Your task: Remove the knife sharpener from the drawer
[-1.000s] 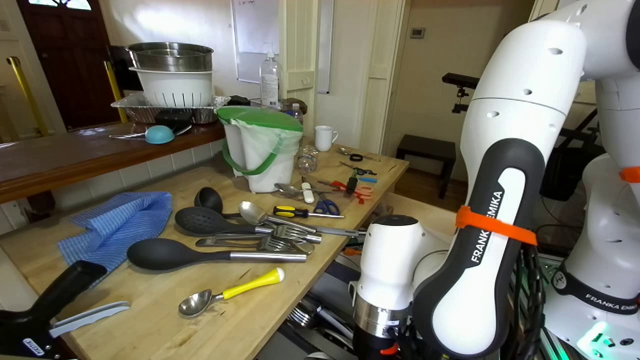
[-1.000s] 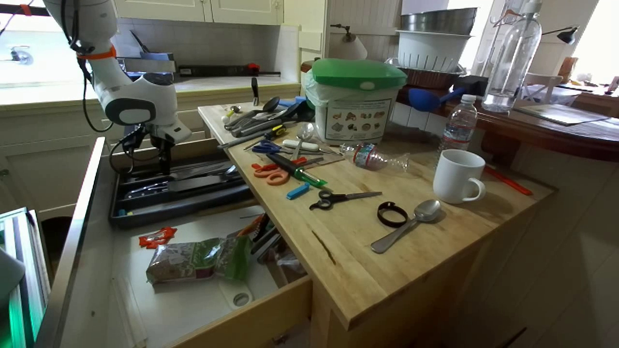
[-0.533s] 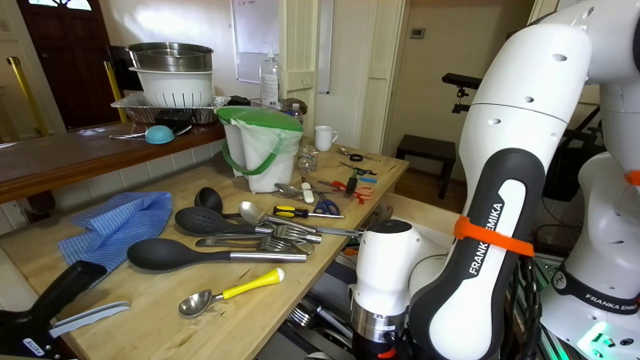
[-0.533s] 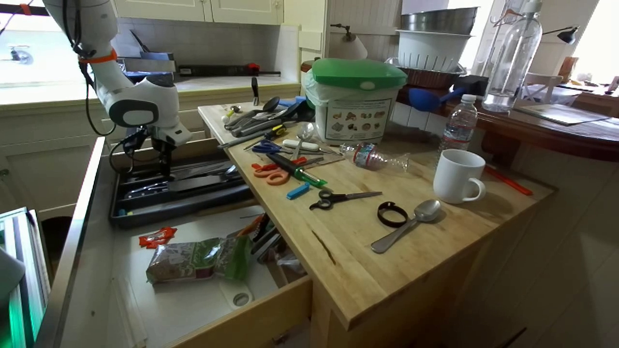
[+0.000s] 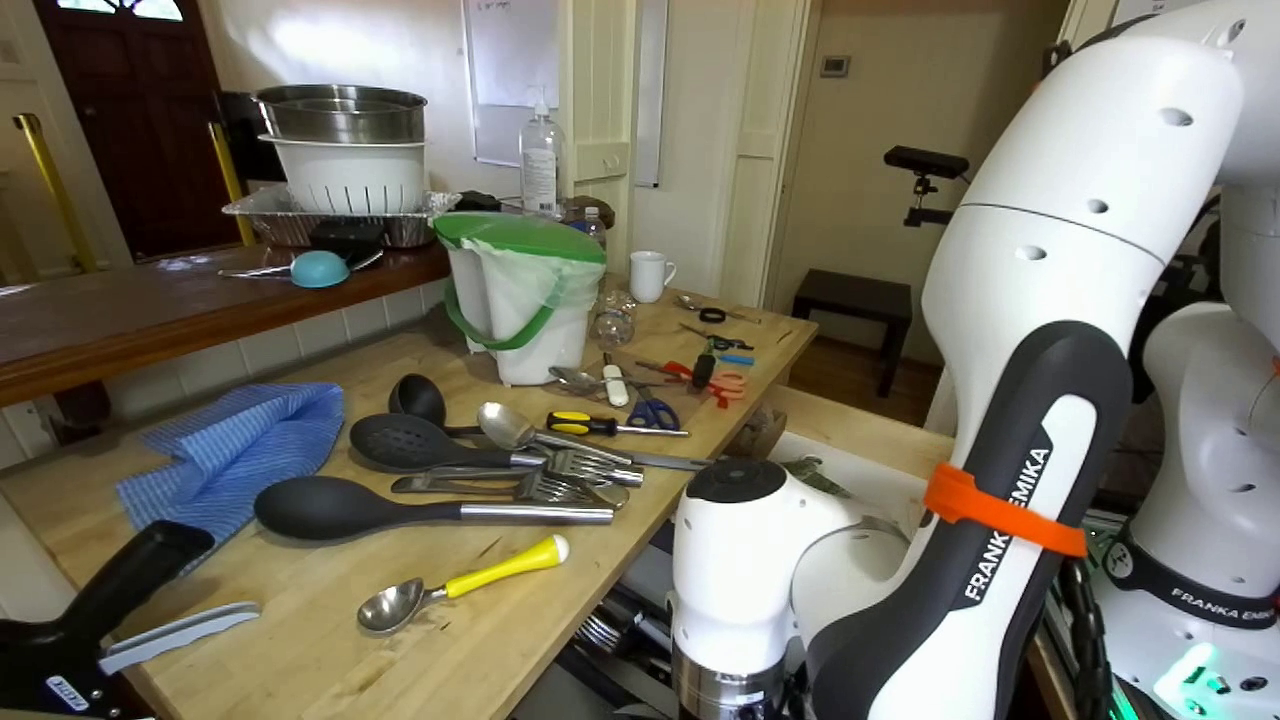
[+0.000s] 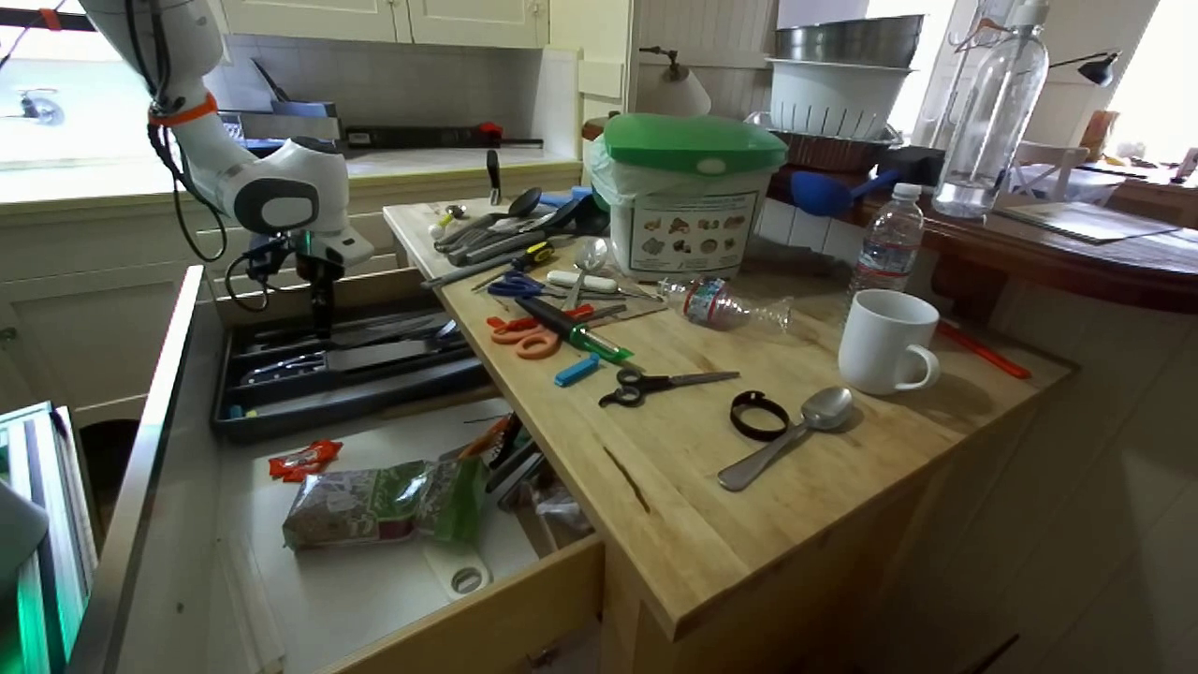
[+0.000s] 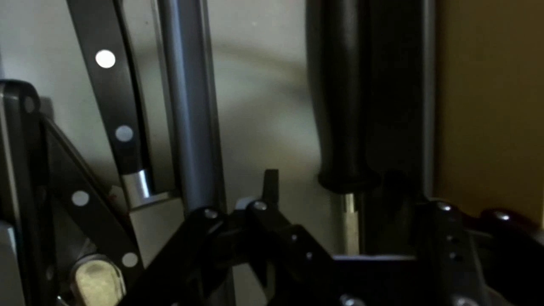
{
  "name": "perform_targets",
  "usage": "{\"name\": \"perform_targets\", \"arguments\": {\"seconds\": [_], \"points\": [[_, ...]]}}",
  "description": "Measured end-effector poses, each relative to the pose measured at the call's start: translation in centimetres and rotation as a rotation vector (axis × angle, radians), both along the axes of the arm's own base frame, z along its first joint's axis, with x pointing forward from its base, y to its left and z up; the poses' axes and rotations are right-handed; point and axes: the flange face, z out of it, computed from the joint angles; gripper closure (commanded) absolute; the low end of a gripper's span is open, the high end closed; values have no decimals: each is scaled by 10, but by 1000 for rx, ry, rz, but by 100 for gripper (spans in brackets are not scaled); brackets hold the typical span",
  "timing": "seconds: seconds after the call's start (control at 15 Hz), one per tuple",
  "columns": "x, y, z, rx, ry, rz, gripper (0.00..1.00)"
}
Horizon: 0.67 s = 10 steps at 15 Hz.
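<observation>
The Panda arm (image 5: pixel 1000 390) has shifted toward the lower left of an exterior view, probably aligning for a grasp not yet made. Inside the drawer (image 6: pixel 505 618), right of centre in the wrist view, lies the honing steel (image 7: pixel 343 127), black-handled, its rod slim and metallic; the gripper (image 7: pixel 352 207), spread wide, seems to straddle it

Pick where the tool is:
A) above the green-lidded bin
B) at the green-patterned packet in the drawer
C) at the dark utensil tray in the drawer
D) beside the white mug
C: in an exterior view the tool points down at the dark utensil tray in the drawer, and the wrist view shows riveted black handles up close.
</observation>
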Motion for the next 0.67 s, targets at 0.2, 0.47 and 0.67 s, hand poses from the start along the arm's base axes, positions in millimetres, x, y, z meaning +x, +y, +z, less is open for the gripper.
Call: {"name": "perform_targets", "arguments": {"seconds": [0.2, 0.47, 0.67], "points": [[2, 6, -3, -21, 55, 9, 37], [8, 5, -10, -35, 90, 14, 40], [13, 4, -18, -44, 99, 8, 66]]}}
